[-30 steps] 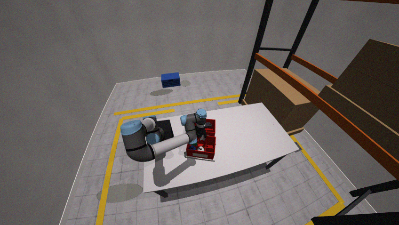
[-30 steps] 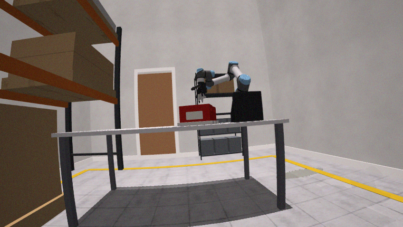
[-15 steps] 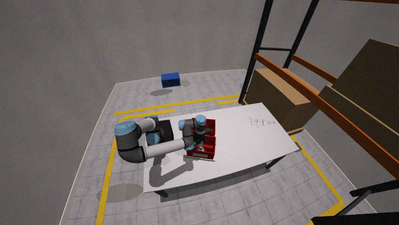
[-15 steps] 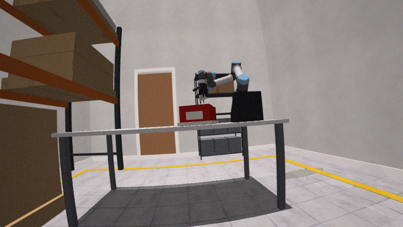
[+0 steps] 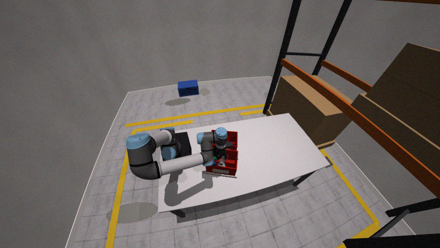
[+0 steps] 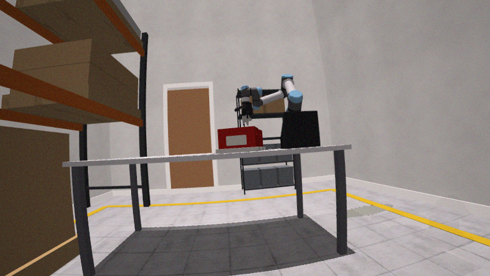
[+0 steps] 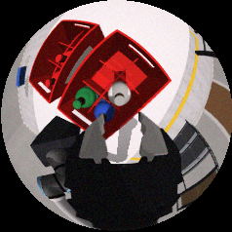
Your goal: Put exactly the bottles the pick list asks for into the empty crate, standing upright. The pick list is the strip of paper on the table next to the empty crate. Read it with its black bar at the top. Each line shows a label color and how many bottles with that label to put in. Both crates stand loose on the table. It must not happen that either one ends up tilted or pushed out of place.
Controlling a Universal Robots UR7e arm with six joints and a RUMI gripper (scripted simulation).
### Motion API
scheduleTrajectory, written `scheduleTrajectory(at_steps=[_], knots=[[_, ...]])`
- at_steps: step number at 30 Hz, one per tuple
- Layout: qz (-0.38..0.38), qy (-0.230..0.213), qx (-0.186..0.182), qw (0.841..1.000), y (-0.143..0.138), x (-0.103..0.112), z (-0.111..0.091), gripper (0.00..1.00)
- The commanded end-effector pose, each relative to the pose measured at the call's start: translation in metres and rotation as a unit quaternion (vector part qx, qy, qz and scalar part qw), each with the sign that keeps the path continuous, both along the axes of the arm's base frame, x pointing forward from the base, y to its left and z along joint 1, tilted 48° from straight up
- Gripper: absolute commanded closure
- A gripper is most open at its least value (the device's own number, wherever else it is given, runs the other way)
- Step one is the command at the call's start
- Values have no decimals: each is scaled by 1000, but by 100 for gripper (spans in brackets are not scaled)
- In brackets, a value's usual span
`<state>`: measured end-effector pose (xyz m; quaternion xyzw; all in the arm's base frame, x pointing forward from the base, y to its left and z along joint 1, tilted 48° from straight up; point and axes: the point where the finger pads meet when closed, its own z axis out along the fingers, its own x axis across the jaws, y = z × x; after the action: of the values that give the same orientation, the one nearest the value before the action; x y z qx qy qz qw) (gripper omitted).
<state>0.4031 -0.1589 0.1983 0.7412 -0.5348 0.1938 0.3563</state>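
Two red crates stand side by side on the white table (image 5: 277, 145). The near crate (image 5: 230, 167) (image 6: 254, 137) (image 7: 144, 61) holds a green-capped bottle (image 5: 214, 158) (image 7: 83, 98), a blue-capped bottle (image 7: 103, 111) and a white-capped bottle (image 5: 221, 163) (image 7: 118, 93), all upright. The far crate (image 5: 233, 135) (image 7: 73, 29) shows small red caps inside. The pick list strip (image 5: 219, 174) (image 6: 240, 149) lies along the near crate's outer side; its lines are too small to read. My gripper (image 5: 220, 158) (image 6: 245, 123) (image 7: 121, 113) hangs just above the near crate's edge, fingers partly apart with nothing between them.
The arm's black pedestal (image 5: 184, 143) (image 6: 300, 130) stands at the table's edge beside the crates. A shelving rack with cardboard boxes (image 5: 307, 98) (image 6: 68, 75) stands beyond the table's far end. A blue box (image 5: 188, 87) sits on the floor.
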Motion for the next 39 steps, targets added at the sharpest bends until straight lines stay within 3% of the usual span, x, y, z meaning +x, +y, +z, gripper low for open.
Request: scheduleTrajectory(at_steps=[1, 39], knots=[[0, 0, 0, 1000, -3, 0, -3, 62], [0, 0, 0, 1000, -37, -4, -33, 62]])
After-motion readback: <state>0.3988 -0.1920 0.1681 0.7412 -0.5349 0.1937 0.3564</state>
